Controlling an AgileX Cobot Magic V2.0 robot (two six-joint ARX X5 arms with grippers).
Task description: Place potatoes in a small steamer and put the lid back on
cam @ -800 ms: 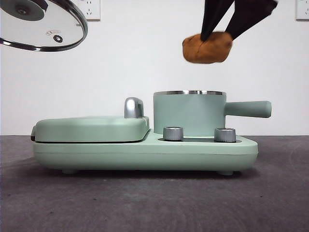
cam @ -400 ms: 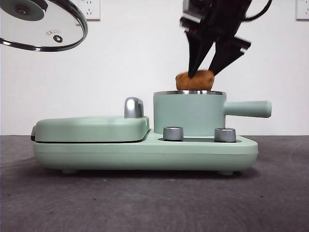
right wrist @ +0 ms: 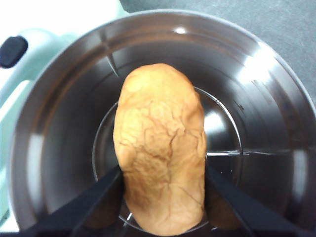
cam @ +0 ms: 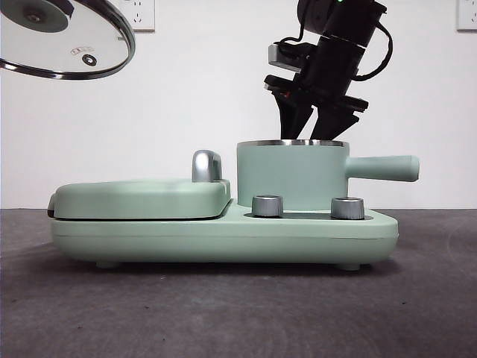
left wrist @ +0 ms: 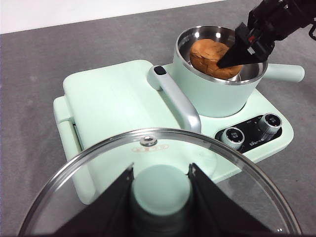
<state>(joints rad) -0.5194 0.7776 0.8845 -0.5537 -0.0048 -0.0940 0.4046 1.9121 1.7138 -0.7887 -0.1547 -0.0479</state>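
A: Where does the potato [right wrist: 160, 148] sit?

B: Inside the steamer [cam: 292, 173], down in its steel bowl. From the left wrist view the orange-brown lump fills much of the bowl, and the right wrist view shows its cracked skin from above, with the bottom of the bowl visible around it.

A: And the right gripper [cam: 310, 123]?

B: It reaches down into the steamer from above, its dark jaws dipping past the steel rim. The two jaws stand on either side of the potato, against its flanks, so it is closed around the potato.

A: What about the lid [left wrist: 158, 185]?

B: The left gripper [left wrist: 161, 190] has it. Its jaws are clamped on the mint-green knob, one on each side, and the glass disc hangs in the air, well to the side of the steamer and higher than its rim. In the front view the lid [cam: 65, 39] shows tilted.

A: What stands beside the steamer?

B: The flat green griddle [cam: 141, 198] with its chrome handle [cam: 206, 165], on the same base [cam: 223, 237]. Two metal dials [cam: 267, 206] sit on the base just in front of the steamer, whose straight handle [cam: 381, 168] points away from the griddle.
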